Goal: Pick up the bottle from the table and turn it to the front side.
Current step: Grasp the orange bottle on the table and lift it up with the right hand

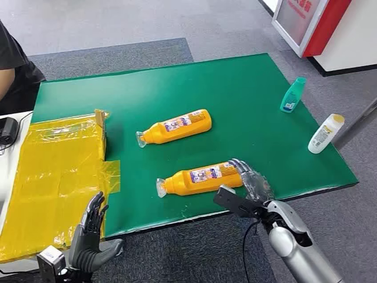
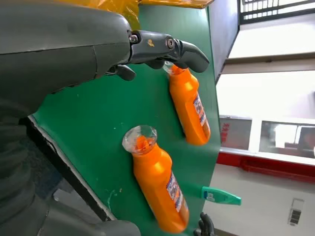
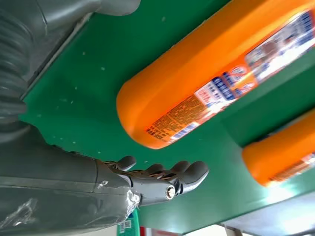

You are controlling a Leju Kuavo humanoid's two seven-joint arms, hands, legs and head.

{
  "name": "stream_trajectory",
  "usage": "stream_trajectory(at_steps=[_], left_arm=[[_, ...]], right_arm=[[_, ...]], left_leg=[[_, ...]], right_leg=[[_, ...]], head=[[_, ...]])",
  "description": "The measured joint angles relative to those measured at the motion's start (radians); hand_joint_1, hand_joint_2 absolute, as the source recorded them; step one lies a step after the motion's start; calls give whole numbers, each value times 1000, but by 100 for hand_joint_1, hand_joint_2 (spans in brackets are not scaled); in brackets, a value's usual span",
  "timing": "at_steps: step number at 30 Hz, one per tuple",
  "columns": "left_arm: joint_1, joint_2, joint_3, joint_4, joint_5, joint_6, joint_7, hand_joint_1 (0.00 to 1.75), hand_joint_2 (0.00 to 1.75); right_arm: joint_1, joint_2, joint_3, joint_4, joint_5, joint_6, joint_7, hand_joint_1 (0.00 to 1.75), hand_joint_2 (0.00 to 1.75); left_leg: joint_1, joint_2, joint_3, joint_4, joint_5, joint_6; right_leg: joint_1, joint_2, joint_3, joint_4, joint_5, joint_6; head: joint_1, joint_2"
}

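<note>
Two orange bottles with clear caps lie on their sides on the green mat (image 1: 249, 100). The near bottle (image 1: 202, 177) (image 2: 159, 184) (image 3: 208, 73) lies close to the mat's front edge; the far bottle (image 1: 177, 127) (image 2: 189, 105) (image 3: 282, 157) lies in the middle. My right hand (image 1: 251, 180) (image 3: 156, 179) is open at the base end of the near bottle, fingers stretched out beside it and gripping nothing. My left hand (image 1: 89, 233) (image 2: 163, 49) hovers open, fingers spread, off the mat's front left corner.
A box wrapped in yellow tape sits on the left. A teal bottle (image 1: 293, 94) and a white bottle (image 1: 326, 133) stand at the mat's right side. A person sits at the far left (image 1: 13, 65). A red and white stand (image 1: 311, 23) is at the back right.
</note>
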Motion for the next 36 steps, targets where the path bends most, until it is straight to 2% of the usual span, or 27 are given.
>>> stream_trajectory(at_steps=[17,36], left_arm=[[-30,4,-7,53,2,9,22,0,175],[-55,11,-33,94,2,9,19,0,175]], right_arm=[[-201,-26,86,214,53,88,41,0,175],[-334,-12,218,423,53,124,42,3,175]], left_leg=[[0,0,0,0,1,0],[0,0,0,0,1,0]], right_leg=[[0,0,0,0,0,0],[0,0,0,0,1,0]], head=[[0,0],[0,0]])
